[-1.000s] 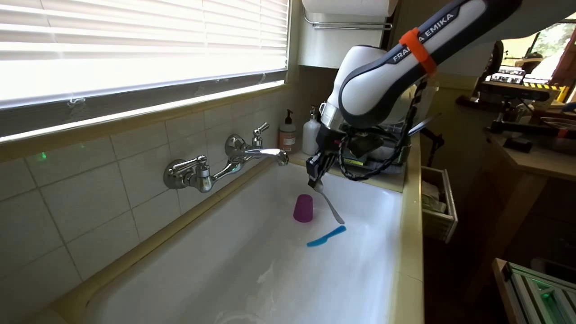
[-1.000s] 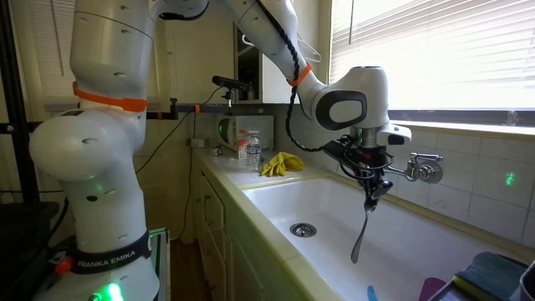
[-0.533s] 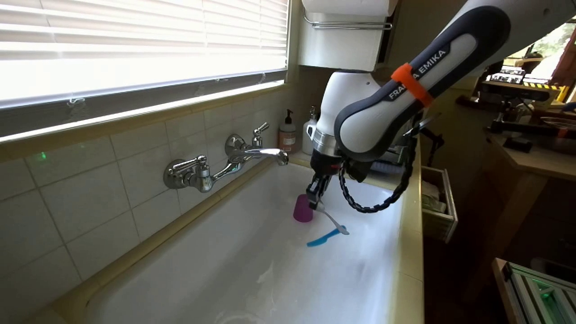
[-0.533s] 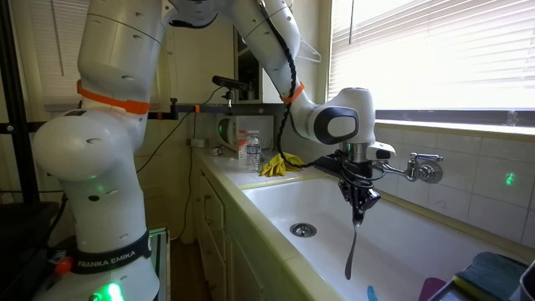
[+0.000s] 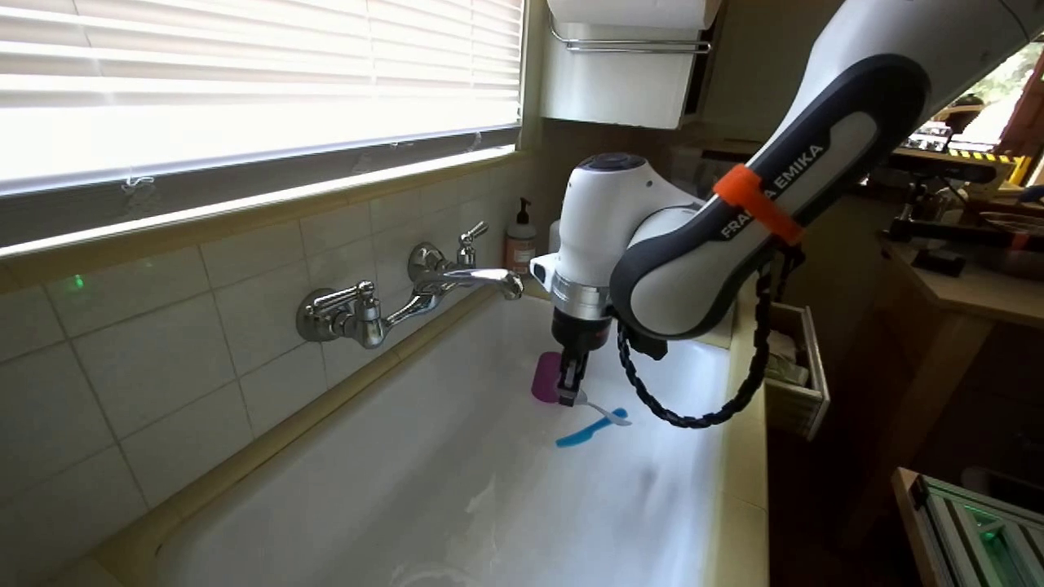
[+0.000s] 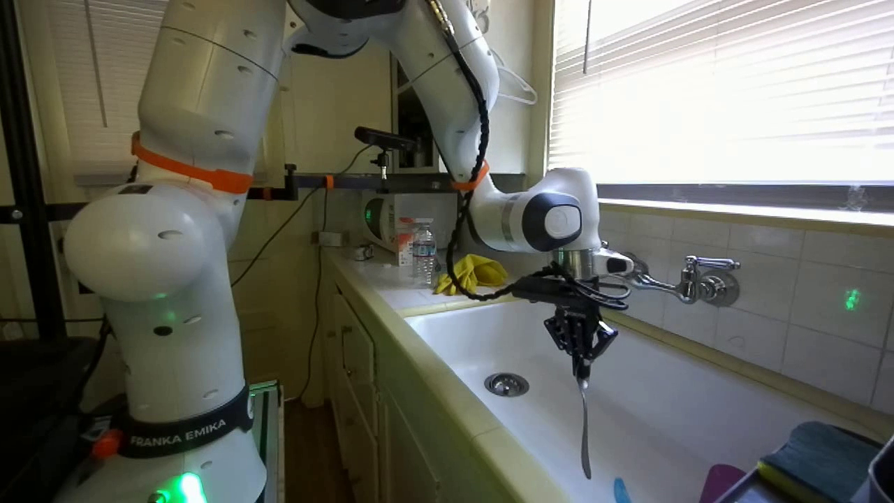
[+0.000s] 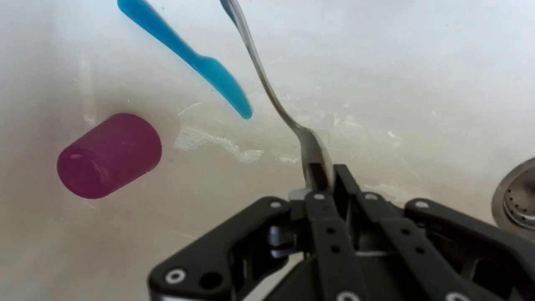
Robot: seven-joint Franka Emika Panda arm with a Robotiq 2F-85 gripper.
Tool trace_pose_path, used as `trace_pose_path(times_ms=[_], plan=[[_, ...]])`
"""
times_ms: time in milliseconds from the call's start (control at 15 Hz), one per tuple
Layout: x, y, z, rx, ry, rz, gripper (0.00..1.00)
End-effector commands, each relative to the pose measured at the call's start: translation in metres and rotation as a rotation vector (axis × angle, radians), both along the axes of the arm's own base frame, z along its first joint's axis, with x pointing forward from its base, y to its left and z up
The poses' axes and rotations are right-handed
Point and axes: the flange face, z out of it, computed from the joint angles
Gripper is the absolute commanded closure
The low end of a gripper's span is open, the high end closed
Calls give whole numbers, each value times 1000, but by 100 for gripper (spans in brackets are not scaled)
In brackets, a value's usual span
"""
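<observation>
"Which way does the spoon (image 7: 267, 87) point?"
"In the wrist view its long axis runs away to the far side and somewhat left. In both exterior views the handle (image 6: 585, 447) goes down below the claw (image 6: 581, 366), within the sink (image 6: 482, 334)."
"And how is the claw?"
"Nearly closed; it grasps the bowl (image 7: 311, 150) of the spoon."
"Other things?"
"A blue knife (image 7: 194, 59) and a purple cup (image 7: 110, 154), both at left there."

Panda arm (image 6: 202, 63): white
Straps (image 5: 758, 204): orange
Braided cable (image 5: 695, 421): black
Base band (image 6: 185, 432): black, "FRANKA EMIKA"
Robotiq gripper (image 7: 329, 176): black, silvery screws
</observation>
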Motion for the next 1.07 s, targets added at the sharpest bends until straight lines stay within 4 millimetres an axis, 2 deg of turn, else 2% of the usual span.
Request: trace_pose_path(times_ms=[0, 333, 667, 1000], plan=[[-2, 19, -12, -57, 19, 92, 98], [-2, 41, -24, -100, 53, 186, 98], [-5, 45, -32, -105, 78, 179, 98], [-5, 45, -50, -122, 130, 179, 98]])
